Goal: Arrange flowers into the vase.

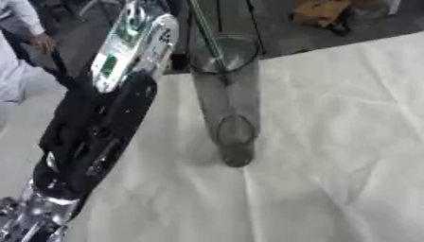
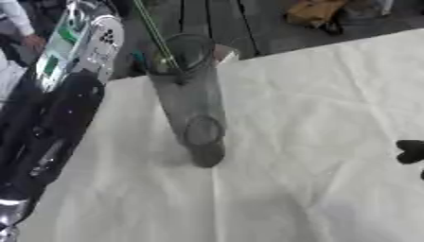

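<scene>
The clear glass vase (image 2: 192, 99) stands upright on the white-covered desk (image 2: 314, 142), with a thin green stem (image 2: 157, 35) slanting down into its mouth from above. The risk, as I judge it, is the stem levering against the rim and tipping the tall vase. The left arm (image 1: 99, 127) stretches up past the vase; its hand is out of sight. Of the right hand (image 2: 410, 152) only dark fingertips show at the right edge, so I cannot tell its state.

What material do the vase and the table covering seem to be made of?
The vase looks like clear glass or plastic: the white covering shows through its wall, and a green stem is visible at its rim. The table covering seems to be white cloth or paper: matte, creased.
</scene>
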